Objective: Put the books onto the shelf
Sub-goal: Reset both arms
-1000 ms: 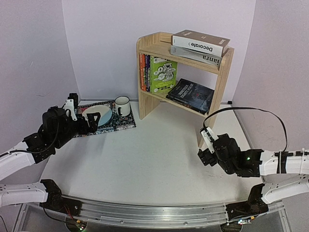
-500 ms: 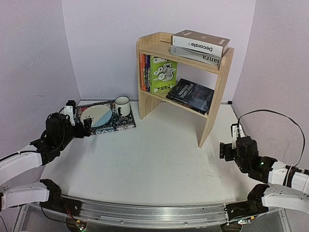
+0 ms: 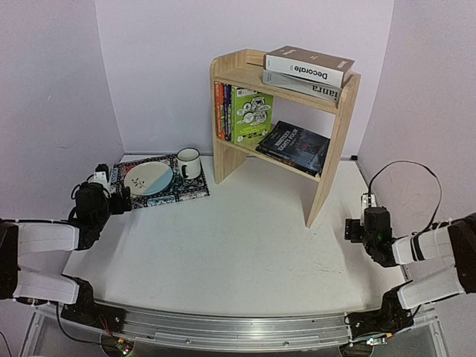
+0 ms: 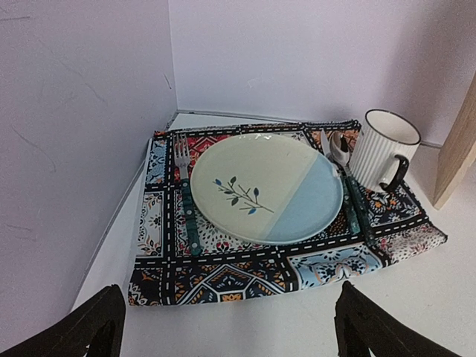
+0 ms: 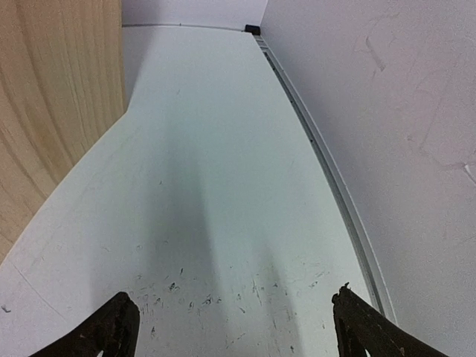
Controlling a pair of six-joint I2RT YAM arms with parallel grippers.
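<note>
left gripper [image 4: 229, 297], right gripper [image 5: 232, 297] drawn back toward lower sides, both spread, empty | books [image 3: 309, 65] upright and flat on pine shelf [image 3: 331, 149]

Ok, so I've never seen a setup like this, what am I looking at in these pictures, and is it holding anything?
Two white-and-black robot arms are bolted to the near edge of a white table. One picture looks down from above and behind; the other two come from cameras on each wrist. The left tool and right tool are both open and empty. Books sit on the pale pine two-tier shelf. Left of it lies a patterned placemat with a cream-and-blue plate, fork, spoon and white ribbed mug.
</note>
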